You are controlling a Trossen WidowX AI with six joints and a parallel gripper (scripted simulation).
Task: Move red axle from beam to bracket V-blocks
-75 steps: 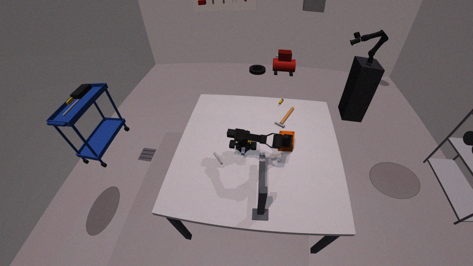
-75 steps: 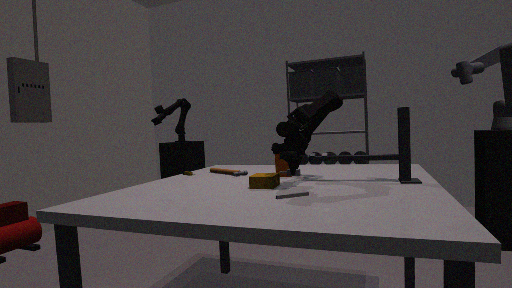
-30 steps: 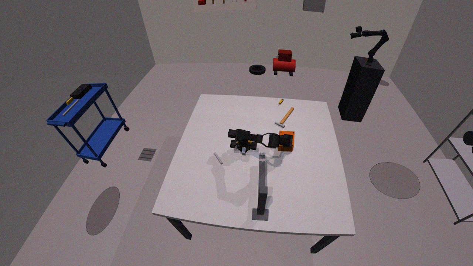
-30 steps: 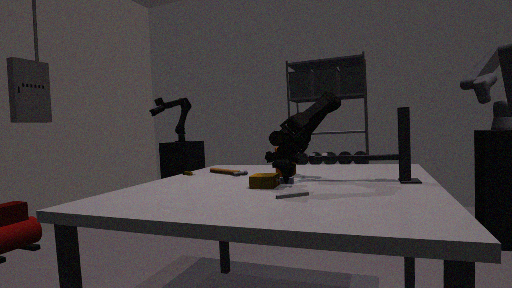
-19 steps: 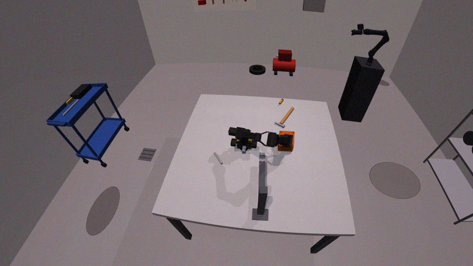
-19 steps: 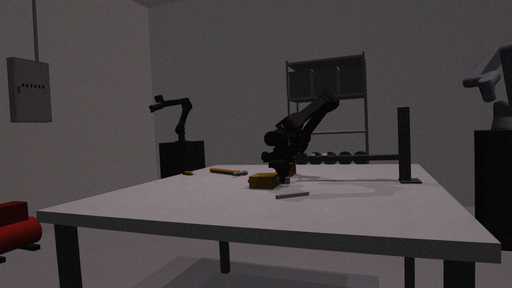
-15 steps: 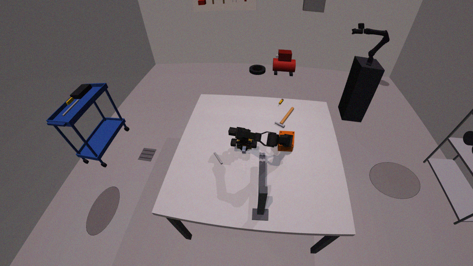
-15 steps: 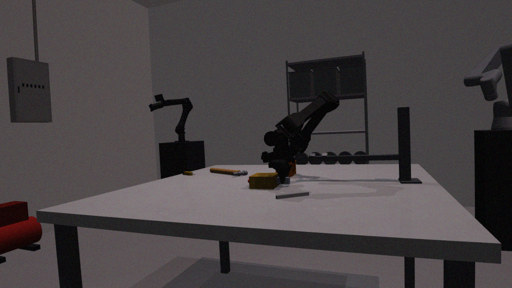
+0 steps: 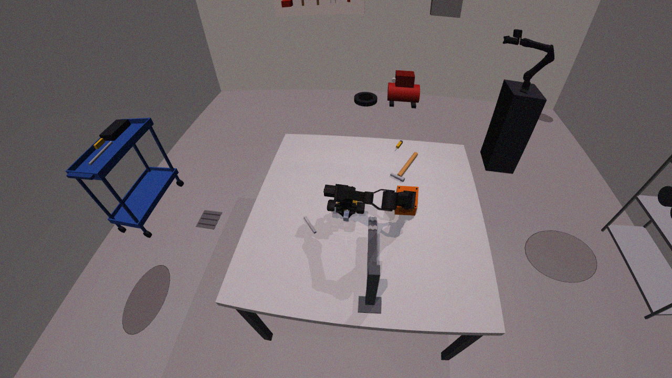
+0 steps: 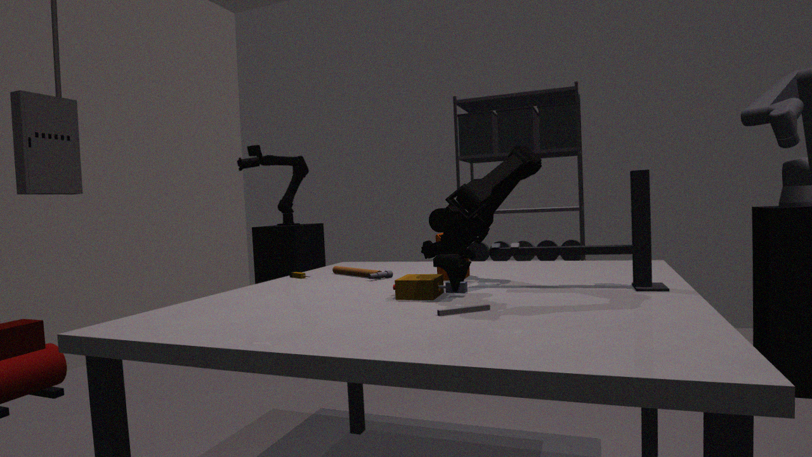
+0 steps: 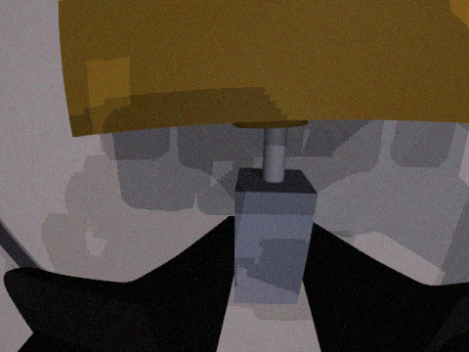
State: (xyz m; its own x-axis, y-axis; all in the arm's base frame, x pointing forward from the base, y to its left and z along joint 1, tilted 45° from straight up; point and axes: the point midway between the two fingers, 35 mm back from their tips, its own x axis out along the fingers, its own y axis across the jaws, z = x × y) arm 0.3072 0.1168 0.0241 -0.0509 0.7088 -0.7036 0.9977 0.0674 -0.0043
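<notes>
Your hand [image 9: 346, 214] [image 10: 455, 288] [image 11: 268, 226] clamps the block [image 9: 346, 217] [image 10: 464, 287] [image 11: 274, 230]; its pin [image 10: 444, 288] [image 11: 275, 158] points into the beam [image 9: 353, 202] [image 10: 418, 288] [image 11: 244, 59], the red axle [image 10: 394, 287] poking out opposite you.

one hammer [image 9: 407, 164] [image 10: 354, 271], one orange block [image 9: 400, 211], one yellow block [image 10: 418, 287] [image 11: 264, 64], one tire [image 9: 358, 100]

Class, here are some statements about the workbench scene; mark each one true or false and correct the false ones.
1. The gripper is shut on a grey block with a pin. True.
2. The pin points away from the yellow block. False: it points into the hole in its side.
3. A hammer lies on the table. True.
4. The cart is red. False: it is blue.
5. A red tip shows at the yellow block's far side from the gripper. True.
</notes>
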